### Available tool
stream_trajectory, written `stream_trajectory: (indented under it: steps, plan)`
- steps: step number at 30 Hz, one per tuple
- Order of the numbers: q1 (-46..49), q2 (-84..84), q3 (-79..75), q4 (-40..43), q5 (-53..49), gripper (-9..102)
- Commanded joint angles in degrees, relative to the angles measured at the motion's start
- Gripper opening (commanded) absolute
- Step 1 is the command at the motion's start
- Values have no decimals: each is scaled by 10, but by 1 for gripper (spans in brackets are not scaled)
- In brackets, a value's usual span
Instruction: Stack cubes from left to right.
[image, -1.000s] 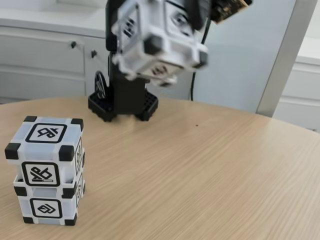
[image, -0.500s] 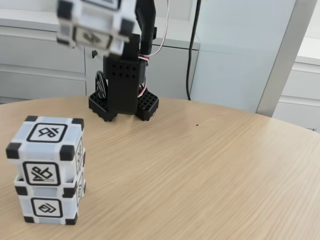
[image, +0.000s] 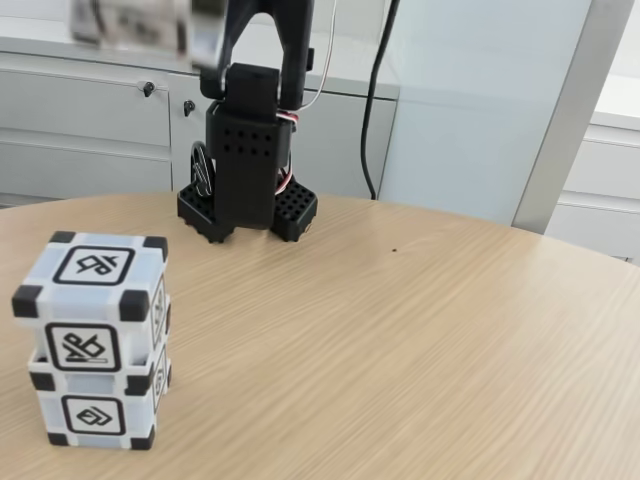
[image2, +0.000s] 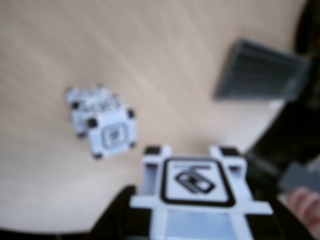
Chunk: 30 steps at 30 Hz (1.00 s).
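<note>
White and black, blurred: the carried cube (image: 135, 25) sits at the top left corner of the fixed view, cut by the upper edge. Half a second ago it hung further right and lower, just above my base; a second ago it was at upper centre. It has travelled leftward and up, toward the side where the stack stands. The stack has not shifted.

My claw (image2: 192, 227) is clenched on the carried cube; in the wrist view the cube fills the lower middle, glyph face up toward the lens, dark claw parts flanking it below. Exact finger contact is too blurred to read.

Orientation: cubes have no long axis. The carried cube's top glyph face looks roughly level in the wrist view, its edges close to square with the frame.

Two-cube stack (image: 92, 340) stands on the wooden counter (image: 400, 350) at the left of the fixed view, upright, the upper cube (image: 95, 300) very slightly offset on the lower cube (image: 97, 405). In the wrist view the stack (image2: 102, 122) lies up and left of the carried cube, well below it, seen from above.

Room: bare counter spreads right of the stack. My black base (image: 247, 205) stands behind, well apart from the stack. The stack stands near the counter's front left.
</note>
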Motion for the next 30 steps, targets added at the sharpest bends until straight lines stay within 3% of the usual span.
stream_trajectory:
  steps: [1,8,30]
  plan:
    - [18,-9,-24,40,13,0]
    - [74,-13,-22,41,1,0]
    - [79,-36,125,40,-15,0]
